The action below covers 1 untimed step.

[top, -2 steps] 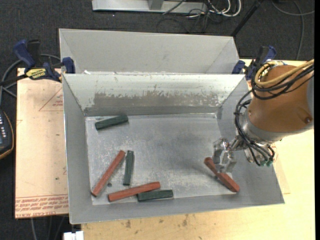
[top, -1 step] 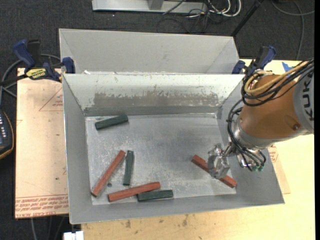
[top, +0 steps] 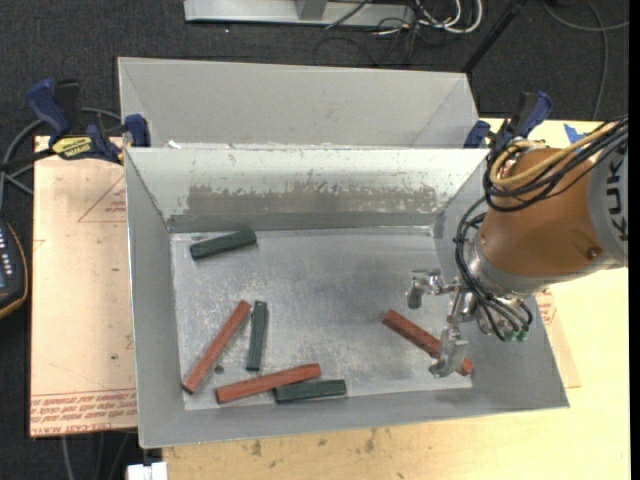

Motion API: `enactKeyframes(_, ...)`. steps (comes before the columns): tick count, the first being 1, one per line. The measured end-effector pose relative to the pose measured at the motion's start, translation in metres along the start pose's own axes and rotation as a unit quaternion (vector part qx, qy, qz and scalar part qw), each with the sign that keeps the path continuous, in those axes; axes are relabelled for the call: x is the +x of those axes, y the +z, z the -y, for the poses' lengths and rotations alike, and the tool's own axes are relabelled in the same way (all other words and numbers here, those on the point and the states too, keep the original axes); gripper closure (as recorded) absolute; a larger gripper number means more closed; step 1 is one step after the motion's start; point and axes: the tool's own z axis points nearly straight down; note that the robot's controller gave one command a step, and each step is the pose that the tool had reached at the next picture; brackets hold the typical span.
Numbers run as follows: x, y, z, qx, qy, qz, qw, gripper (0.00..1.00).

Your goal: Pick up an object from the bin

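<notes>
1. From where I stand, the gripper (top: 432,328) is low in the right-hand end of the grey metal bin (top: 150,298), close to the near-right corner. The orange-covered wrist (top: 535,233) hangs above it.
2. Its jaws are spread apart. One metal finger (top: 418,290) is on the far side of a red bar (top: 408,328). The other comes down at the bar's near end, where it overlaps the bar.
3. I see nothing lifted; the bar looks to be lying on the bin floor between the two fingers.
4. That red bar is a slim, straight, flat-sided stick of brick red. It lies slantwise, its left end pointing to the middle of the bin and its right end by the near-right corner.
5. The rest lie well apart from it, at the left:
   - a dark green bar (top: 223,244) near the back wall;
   - a long red bar (top: 217,346) set on a slant;
   - a short dark green bar (top: 257,335) just beside that one;
   - another red bar (top: 268,384) along the near wall;
   - a dark green bar (top: 310,391) at its right end.
</notes>
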Motion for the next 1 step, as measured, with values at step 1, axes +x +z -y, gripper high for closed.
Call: enactKeyframes(1, -0.039, 0.0852, 0.0292, 0.0, 0.009, -0.0006, 1.0, 0.0)
